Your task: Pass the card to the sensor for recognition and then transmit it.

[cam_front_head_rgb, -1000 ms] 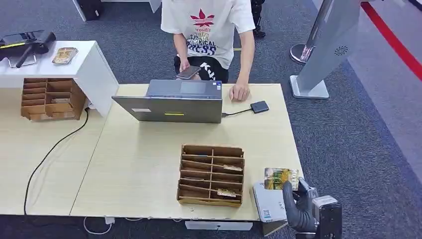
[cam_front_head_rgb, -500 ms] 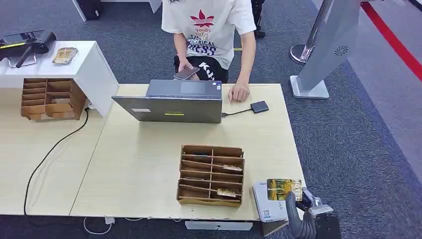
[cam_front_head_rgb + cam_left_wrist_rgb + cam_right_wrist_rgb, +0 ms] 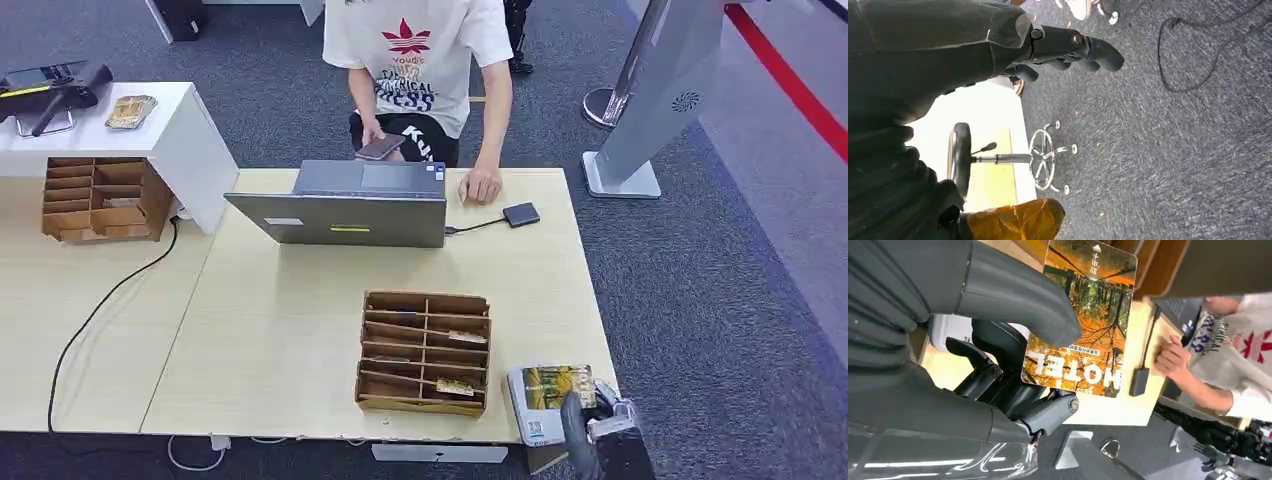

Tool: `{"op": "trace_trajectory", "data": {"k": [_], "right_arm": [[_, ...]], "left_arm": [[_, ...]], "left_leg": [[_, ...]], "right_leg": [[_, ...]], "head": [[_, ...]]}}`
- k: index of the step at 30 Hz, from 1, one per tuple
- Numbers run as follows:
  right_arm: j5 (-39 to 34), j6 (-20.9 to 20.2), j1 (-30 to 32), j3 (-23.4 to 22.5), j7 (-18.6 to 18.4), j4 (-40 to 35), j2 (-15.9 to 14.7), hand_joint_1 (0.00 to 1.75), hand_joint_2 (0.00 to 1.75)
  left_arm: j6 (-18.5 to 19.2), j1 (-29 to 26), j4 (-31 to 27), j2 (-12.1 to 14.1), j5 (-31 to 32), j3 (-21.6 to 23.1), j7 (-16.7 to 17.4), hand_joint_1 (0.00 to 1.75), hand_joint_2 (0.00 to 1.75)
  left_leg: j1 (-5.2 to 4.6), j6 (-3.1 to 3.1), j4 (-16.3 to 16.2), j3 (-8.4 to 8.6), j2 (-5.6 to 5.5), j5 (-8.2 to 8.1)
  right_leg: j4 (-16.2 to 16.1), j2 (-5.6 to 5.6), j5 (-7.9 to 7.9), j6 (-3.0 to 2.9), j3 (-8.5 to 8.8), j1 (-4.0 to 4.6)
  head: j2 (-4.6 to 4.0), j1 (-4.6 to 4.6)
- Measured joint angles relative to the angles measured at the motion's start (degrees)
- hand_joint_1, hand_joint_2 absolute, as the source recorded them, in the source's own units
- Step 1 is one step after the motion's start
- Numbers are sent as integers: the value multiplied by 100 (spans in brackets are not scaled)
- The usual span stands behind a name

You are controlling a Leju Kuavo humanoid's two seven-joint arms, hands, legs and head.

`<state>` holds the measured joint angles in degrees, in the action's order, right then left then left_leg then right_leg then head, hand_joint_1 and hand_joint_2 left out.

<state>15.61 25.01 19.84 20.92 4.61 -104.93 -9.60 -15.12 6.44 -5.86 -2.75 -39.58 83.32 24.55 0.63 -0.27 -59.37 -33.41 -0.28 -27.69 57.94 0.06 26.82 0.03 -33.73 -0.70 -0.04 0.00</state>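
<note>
At the near right corner of the tabletop [image 3: 300, 330], the card [image 3: 556, 386] is held flat over the white sensor [image 3: 530, 412], clamped in the right hand [image 3: 592, 432] fingers [image 3: 1013, 295], apparently for reading.

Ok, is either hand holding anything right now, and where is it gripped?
The right hand holds the card, pinched at one short end, with the thumb on the printed face and fingers behind. The left hand holds nothing.

Card [image 3: 1087, 315]: orange-green forest print, white "HOTEL" lettering; sensor [image 3: 530, 410] white, seemingly; fingers [image 3: 1008, 295] grey.
</note>
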Motion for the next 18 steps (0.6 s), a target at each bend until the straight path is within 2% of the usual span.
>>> {"op": "trace_trajectory", "data": {"k": [4,10,18], "right_arm": [[553,179,-189,326,-313,289,2,175,175],[928,395,-402,575,-712,762,7,175,175],[998,435,-489,625,-787,1091,9,175,175]], "left_arm": [[0,5,0,-4,52,11,4,0,175],[9,8,0,-4,100,55,7,0,175],[13,8,0,-4,100,83,7,0,175]], "left_leg": [[0,0,0,3,1,0],[0,0,0,3,1,1],[-1,0,0,2,0,0]], "right_leg": [[0,1,0,0,0,0],[0,1,0,0,0,0],[0,0,0,0,0,0]], "head": [[0,0],[0,0],[0,0]]}}
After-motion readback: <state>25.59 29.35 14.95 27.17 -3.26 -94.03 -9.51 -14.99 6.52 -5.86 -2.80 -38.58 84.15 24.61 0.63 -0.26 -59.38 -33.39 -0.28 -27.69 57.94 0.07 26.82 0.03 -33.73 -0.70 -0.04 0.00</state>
